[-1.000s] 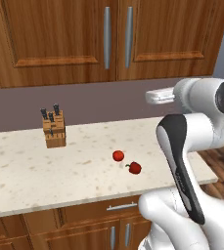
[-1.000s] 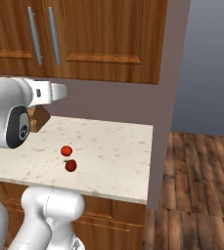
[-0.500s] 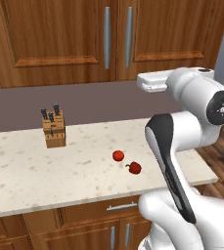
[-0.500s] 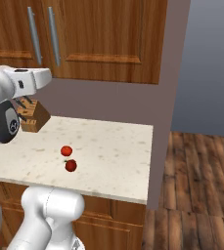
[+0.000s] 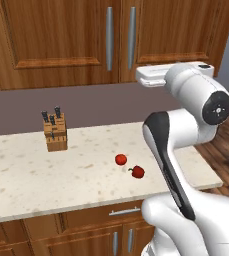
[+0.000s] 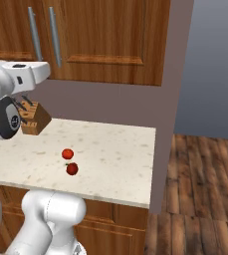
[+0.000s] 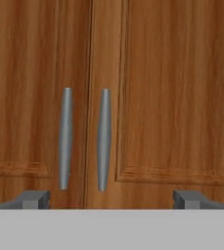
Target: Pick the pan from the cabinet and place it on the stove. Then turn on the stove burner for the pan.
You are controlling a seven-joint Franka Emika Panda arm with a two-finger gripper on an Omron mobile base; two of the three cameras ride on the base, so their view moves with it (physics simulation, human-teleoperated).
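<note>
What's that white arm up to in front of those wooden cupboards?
The robot arm has its gripper raised and pointed at the cabinet, whose two doors are shut. The jaws are open wide and hold nothing, facing the two grey bar handles without touching them. Below, on the counter, sit a knife block and two small red fruits, all untouched. It looks set to open a cabinet door.
</note>
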